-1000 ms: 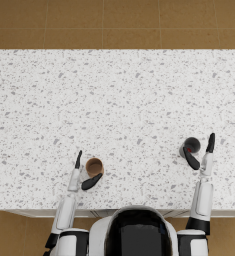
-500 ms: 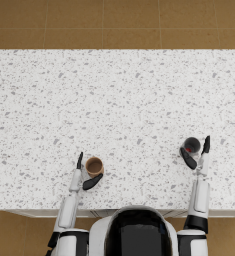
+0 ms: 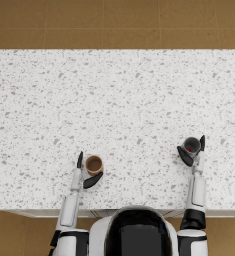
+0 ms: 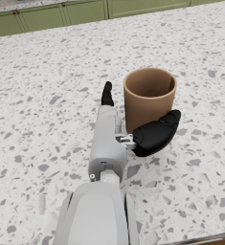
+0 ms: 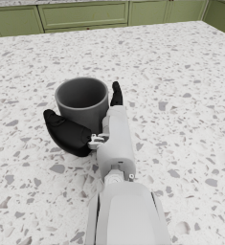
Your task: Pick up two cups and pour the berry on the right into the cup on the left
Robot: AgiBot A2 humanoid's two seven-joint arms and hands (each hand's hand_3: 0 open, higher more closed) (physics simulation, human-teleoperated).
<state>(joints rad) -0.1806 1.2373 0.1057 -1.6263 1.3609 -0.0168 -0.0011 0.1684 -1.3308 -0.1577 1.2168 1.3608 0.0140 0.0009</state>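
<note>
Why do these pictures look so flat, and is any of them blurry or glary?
They are rendered. Head view: even light, slightly soft, no glare, faint shadows by the brown cup and grey cup. Left wrist view: sharp, soft shadow under the left hand. Right wrist view: equally sharp, with the right hand beside the grey cup.

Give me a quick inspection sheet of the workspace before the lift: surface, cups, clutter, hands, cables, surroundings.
Surface: white speckled countertop, flat.
Job's things: brown cup upright at the left, looks empty; grey cup upright at the right with something red inside, both standing on the counter.
Clutter: nothing seen.
Hands: left hand cradles the brown cup, fingers apart; right hand likewise around the grey cup; firm grip not confirmed.
Cables: nothing seen.
Surroundings: green cabinets beyond the counter; brown tiled floor.
</note>
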